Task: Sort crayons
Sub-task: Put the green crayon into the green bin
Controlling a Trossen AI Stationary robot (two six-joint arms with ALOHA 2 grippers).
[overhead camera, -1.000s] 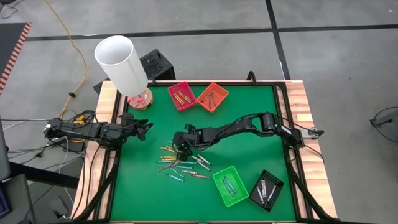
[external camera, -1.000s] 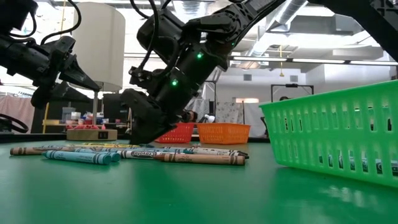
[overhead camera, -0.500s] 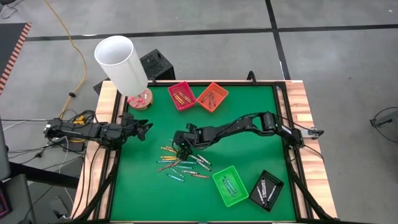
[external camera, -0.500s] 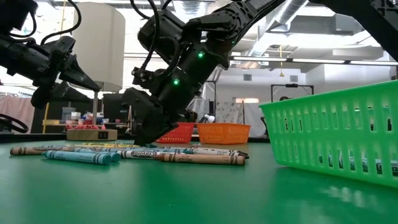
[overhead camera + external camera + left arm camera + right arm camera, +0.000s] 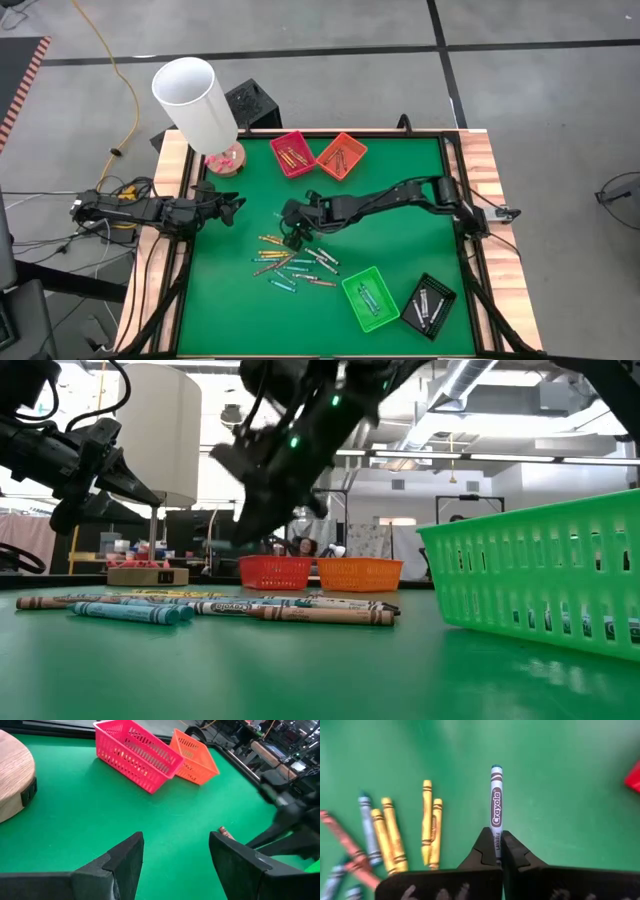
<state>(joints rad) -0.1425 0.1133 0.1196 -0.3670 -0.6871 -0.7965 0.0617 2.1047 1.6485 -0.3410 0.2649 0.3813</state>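
Loose crayons lie flat in a heap on the green mat, left of the middle. My right gripper hangs just beyond the heap's far side, shut on a teal crayon. In the right wrist view, several yellow crayons lie on the mat below it. My left gripper waits open at the mat's left edge, its fingers around nothing. My right gripper pinches the teal crayon by one end between its two fingertips. The crayon runs on along the fingers and sticks out ahead of them, its tip free. The fingers slant downward from the table's right side, and the crayon is lifted clear of the mat.
A pink tray and an orange tray with crayons stand at the far edge. A green tray and a black tray stand near right. A white cylinder on a wooden base stands at the far left corner.
My right gripper has risen from the crayon heap and drawn a little toward the far edge, rolling somewhat as it went. The teal crayon has come up with it, off the mat. The other crayons lie as before.
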